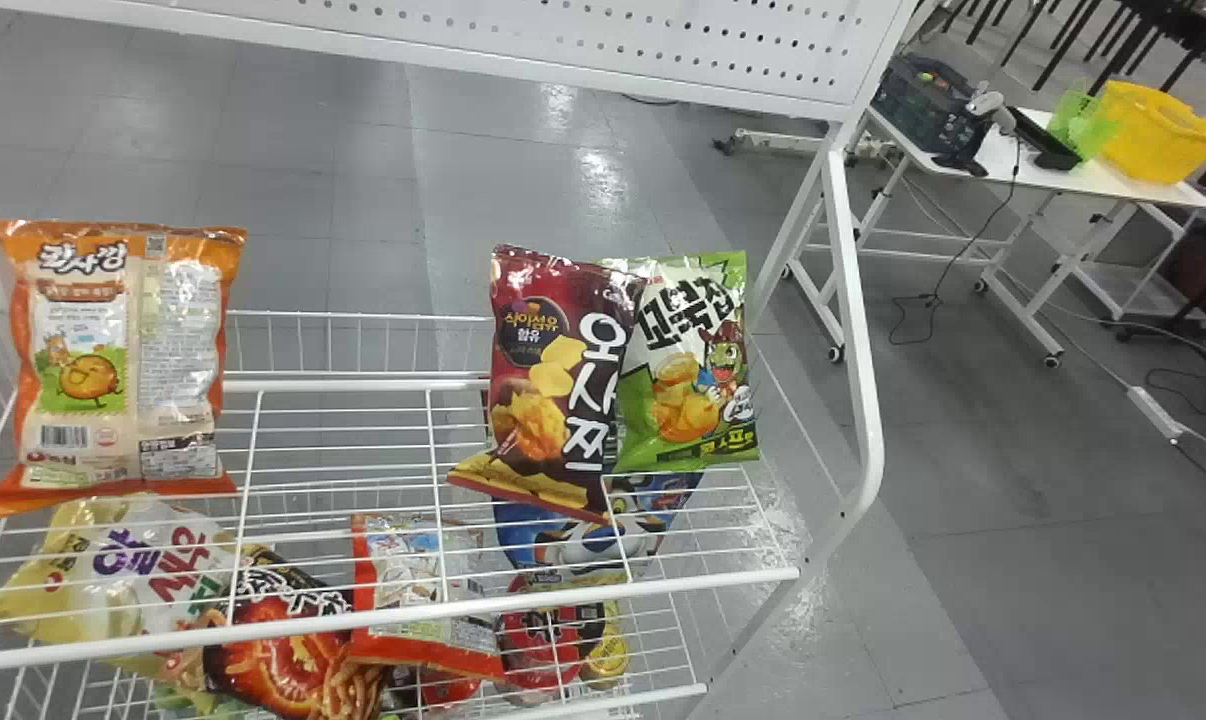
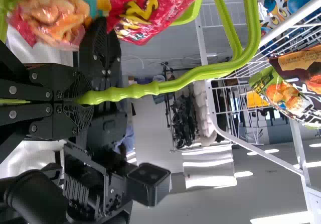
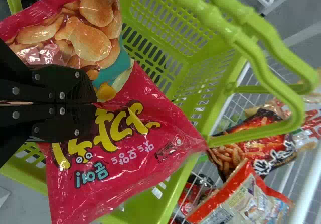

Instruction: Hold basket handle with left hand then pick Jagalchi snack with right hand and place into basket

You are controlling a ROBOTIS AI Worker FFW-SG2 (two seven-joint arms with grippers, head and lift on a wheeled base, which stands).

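My right gripper is near the wire rack, but out of the head view, and over the green basket, presumably so the Jagalchi snack it pinches can drop in. My left gripper clamps the basket handle, likely for steadiness.
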